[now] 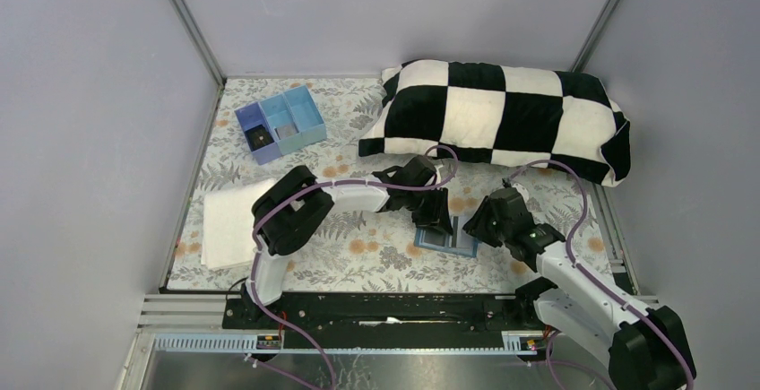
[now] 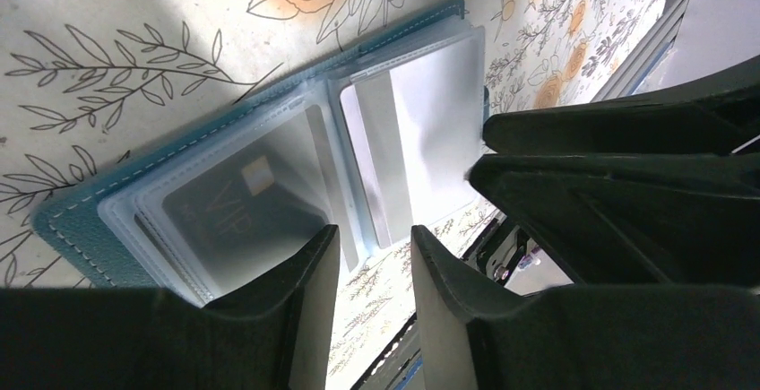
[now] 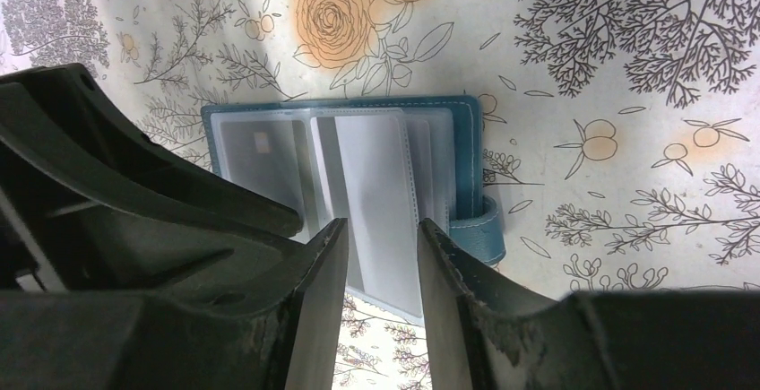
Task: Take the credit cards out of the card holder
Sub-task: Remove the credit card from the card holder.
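Left gripper (image 2: 375, 242) jaws narrow, empty, just above dark card (image 2: 246, 206) in card holder (image 2: 269, 166) lying open on floral cloth (image 2: 134, 40) between arms, right gripper (image 3: 381, 229) likewise narrow, empty over pale sleeve (image 3: 367, 175); risks pinching sleeve with card, lifting whole holder unless pinned.

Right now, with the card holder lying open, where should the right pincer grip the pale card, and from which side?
Probably the short edge nearest the right pincer, coming down from that side. The pale card lies flat in a clear sleeve of the card holder, and that end sits between the pincer's open fingers. Where the sleeve opens I cannot tell.
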Tool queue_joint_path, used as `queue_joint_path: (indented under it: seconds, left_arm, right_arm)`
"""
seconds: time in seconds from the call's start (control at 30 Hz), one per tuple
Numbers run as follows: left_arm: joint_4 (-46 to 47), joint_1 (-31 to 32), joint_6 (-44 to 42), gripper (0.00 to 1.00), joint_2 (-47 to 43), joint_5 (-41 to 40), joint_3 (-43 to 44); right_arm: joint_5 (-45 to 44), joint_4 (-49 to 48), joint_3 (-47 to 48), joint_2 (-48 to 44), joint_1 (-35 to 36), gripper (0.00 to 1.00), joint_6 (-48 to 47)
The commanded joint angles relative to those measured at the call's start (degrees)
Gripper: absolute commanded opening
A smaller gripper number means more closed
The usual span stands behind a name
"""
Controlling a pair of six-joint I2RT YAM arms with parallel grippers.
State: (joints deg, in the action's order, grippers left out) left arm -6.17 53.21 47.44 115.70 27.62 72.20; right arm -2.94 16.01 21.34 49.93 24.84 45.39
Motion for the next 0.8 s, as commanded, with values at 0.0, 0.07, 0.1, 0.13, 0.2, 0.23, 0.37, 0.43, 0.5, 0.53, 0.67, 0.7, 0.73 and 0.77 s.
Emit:
queue_joint_path:
  seconds: [0.0,0.07,0.1,0.13,0.2,0.23,0.37,0.43,0.5,0.53,0.67,0.7,0.73,0.77]
  left_arm:
    - [2.3,0.2,0.4,0.39,0.4,0.0,-0.6]
    - [2.5,0.2,0.4,0.38,0.5,0.1,-0.7]
    - [2.5,0.2,0.4,0.38,0.4,0.2,-0.7]
    - [2.5,0.2,0.4,0.38,0.4,0.2,-0.7]
    - [2.4,0.1,0.3,0.38,0.4,0.2,-0.7]
    - [2.4,0.2,0.3,0.38,0.3,0.2,-0.7]
    - [2.5,0.1,0.4,0.38,0.5,0.2,-0.6]
    - [2.4,0.1,0.4,0.38,0.5,0.2,-0.6]
    - [2.4,0.1,0.3,0.38,0.6,0.3,-0.5]
    - [2.4,0.1,0.2,0.38,0.6,0.3,-0.4]
    - [2.2,0.1,0.1,0.38,0.7,0.6,-0.1]
    - [2.2,0.1,0.1,0.38,0.8,0.7,-0.1]
    - [2.2,0.1,0.1,0.38,0.8,0.8,0.0]
    - [2.3,0.1,0.1,0.38,0.9,0.8,0.0]
  right_arm:
    - [-0.2,-0.7,0.3,-0.4,-0.3,0.42,-0.7]
    - [-0.4,-0.4,0.5,0.4,-0.3,0.42,-1.0]
    - [-0.4,-0.3,0.5,0.6,-0.3,0.42,-1.0]
    - [-0.4,-0.1,0.6,0.7,-0.4,0.42,-0.9]
    - [-0.7,-0.2,0.5,0.4,-0.3,0.42,-0.6]
    - [-1.1,0.0,0.5,0.2,-0.3,0.42,-0.5]
    - [-3.9,2.3,0.9,-1.3,-0.3,0.42,0.1]
    - [-4.4,2.4,0.7,-2.2,-0.4,0.42,0.1]
    - [-4.3,2.3,0.6,-2.7,-0.4,0.42,0.1]
    - [-4.1,2.2,0.6,-2.7,-0.3,0.42,0.1]
    - [-2.1,0.6,0.5,-1.3,-0.3,0.42,-0.3]
    - [-1.5,0.3,0.4,-0.6,-0.4,0.42,-0.3]
    - [-1.0,0.0,0.4,0.1,-0.4,0.43,-0.3]
    - [-0.6,-0.3,0.4,0.8,-0.3,0.43,-0.4]
